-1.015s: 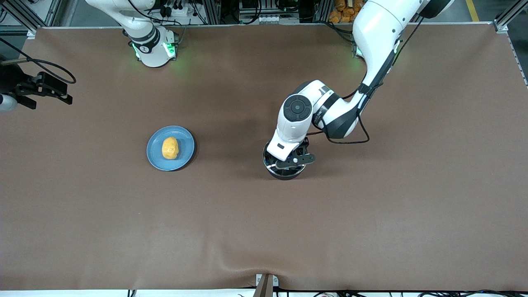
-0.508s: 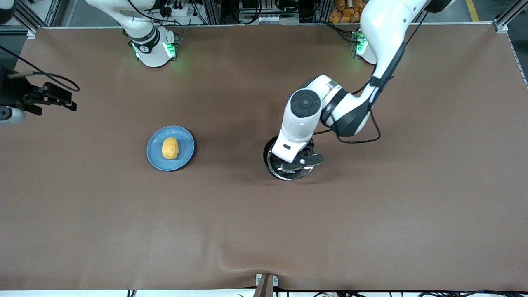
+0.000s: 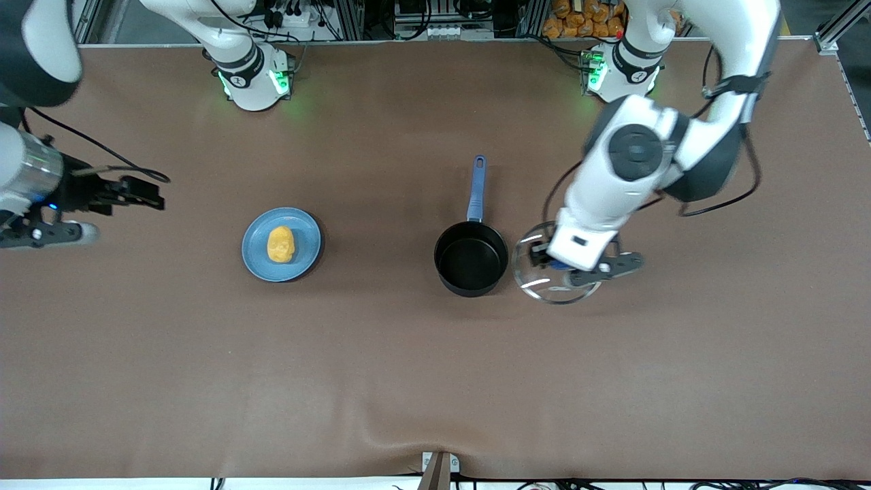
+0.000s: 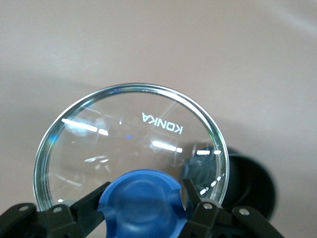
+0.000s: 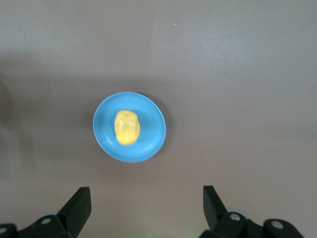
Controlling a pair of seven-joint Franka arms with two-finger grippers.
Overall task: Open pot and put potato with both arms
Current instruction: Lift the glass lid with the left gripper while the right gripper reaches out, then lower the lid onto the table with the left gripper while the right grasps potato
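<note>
Round clear-glass lid, blue knob

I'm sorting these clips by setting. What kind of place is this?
Probably a robotics lab, not a kitchen: two white robot arms bolted along one edge of a brown-covered table, metal framing and cables around it, and only a pot, its lid and a potato on a plate out.

pot mouth open, lid aside
</note>
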